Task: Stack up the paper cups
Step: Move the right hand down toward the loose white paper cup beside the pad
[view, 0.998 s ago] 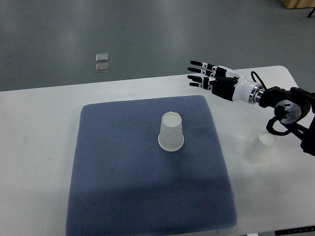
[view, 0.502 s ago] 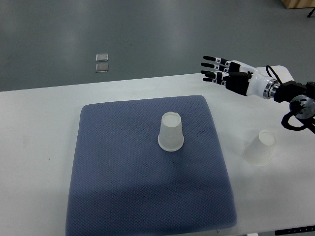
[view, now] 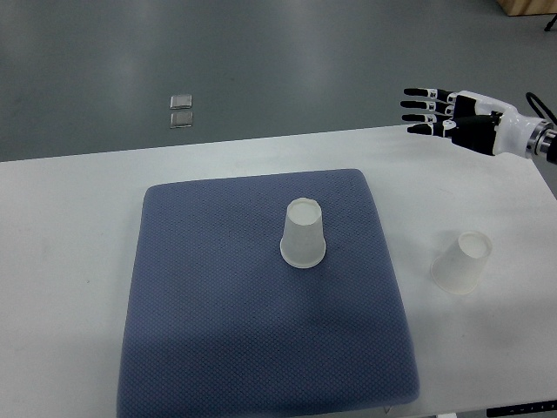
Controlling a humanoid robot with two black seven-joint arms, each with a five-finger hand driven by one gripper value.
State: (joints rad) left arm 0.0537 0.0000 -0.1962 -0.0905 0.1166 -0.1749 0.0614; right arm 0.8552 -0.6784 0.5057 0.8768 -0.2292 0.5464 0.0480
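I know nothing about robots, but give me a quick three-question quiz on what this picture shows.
1. True or false: the right hand is gripping a cup.
2. Which cup stands on the blue mat? A) the cup on the mat, upside down; B) the cup on the bare table; C) neither.
3. Fill in: the cups are ____ stacked.

Key:
1. False; its fingers are spread and it holds nothing, near the white table's far right edge.
2. A.
3. Not yet; they stand apart.
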